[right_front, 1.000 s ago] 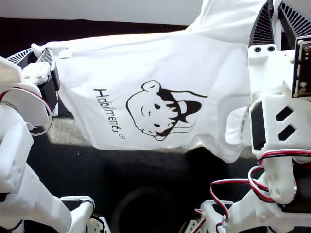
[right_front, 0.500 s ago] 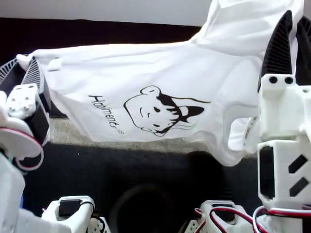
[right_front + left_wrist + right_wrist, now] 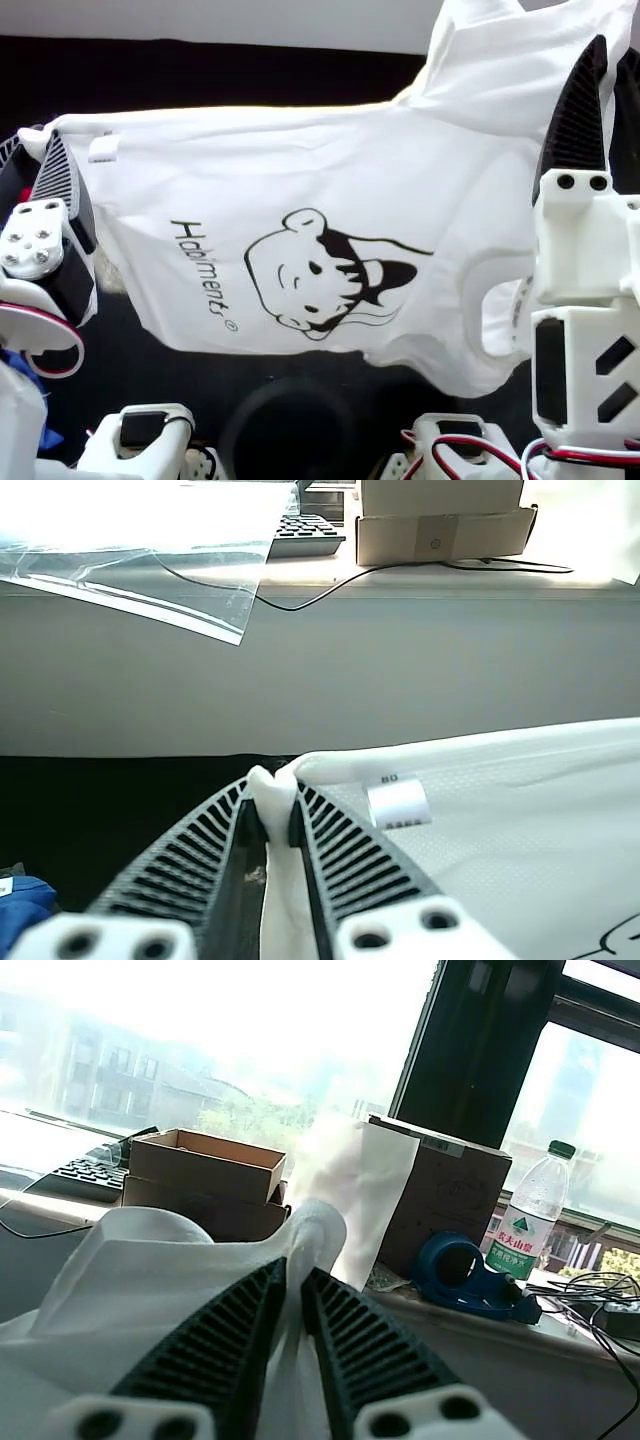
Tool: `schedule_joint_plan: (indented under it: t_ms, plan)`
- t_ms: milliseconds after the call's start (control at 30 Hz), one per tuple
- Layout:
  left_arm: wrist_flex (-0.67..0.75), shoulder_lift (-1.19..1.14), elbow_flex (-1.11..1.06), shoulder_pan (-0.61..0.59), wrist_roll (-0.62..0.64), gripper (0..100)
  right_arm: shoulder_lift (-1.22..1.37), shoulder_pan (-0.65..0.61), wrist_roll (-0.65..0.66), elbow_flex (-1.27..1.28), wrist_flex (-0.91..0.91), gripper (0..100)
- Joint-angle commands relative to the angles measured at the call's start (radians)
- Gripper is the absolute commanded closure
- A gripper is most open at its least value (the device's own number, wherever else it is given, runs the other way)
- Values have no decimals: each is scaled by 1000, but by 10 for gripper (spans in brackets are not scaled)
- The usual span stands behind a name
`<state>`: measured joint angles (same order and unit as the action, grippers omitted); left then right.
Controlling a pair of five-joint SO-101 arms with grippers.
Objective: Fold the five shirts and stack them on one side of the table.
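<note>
Both my left claw [image 3: 272, 805] and right claw [image 3: 294, 1280] pinch the white shirt [image 3: 330, 170]. It hangs spread across mid-frame, black cartoon face [image 3: 325, 272] showing.

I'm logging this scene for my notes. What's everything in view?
shirt: one, white with a black cartoon print, held spread above the table between both grippers.
table: one, black, beneath the shirt.
blue item: one, blue, low beside the left arm; too little shows to name it.
boxes: three, brown, two of them stacked, on the ledge behind.
keyboard: one, black, on the ledge.
water bottle: one, clear with a green cap, on the ledge.
left gripper: one, black fingers, shut on one end of the shirt.
right gripper: one, black fingers, shut on the shirt's other end.
</note>
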<state>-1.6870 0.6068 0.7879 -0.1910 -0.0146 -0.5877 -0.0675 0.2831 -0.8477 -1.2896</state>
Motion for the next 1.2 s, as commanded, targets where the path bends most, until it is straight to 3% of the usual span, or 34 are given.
schedule_joint_plan:
  t_ms: [0, 133, 300, 600, 800, 900, 1167]
  plan:
    - [18, 1, 12, -15, -3, 991, 2, 12, -6, -13, -24, 993]
    - [18, -1, -42, -15, -5, 991, 21, 10, -15, 176, -58, 993]
    - [40, -1, -374, -15, -6, 991, 54, 5, -147, 535, 4, 993]
    - [330, -1, -1043, -94, -80, 991, 71, -228, -199, 1139, 300, 993]
    - [496, -1, -1353, -165, -167, 991, 97, -321, -198, 1511, 639, 993]
    - [568, -1, -1486, -193, -192, 991, 193, -354, -198, 1618, 740, 993]
    - [592, -1, -1670, -358, -327, 991, 357, -458, -198, 1623, 696, 993]
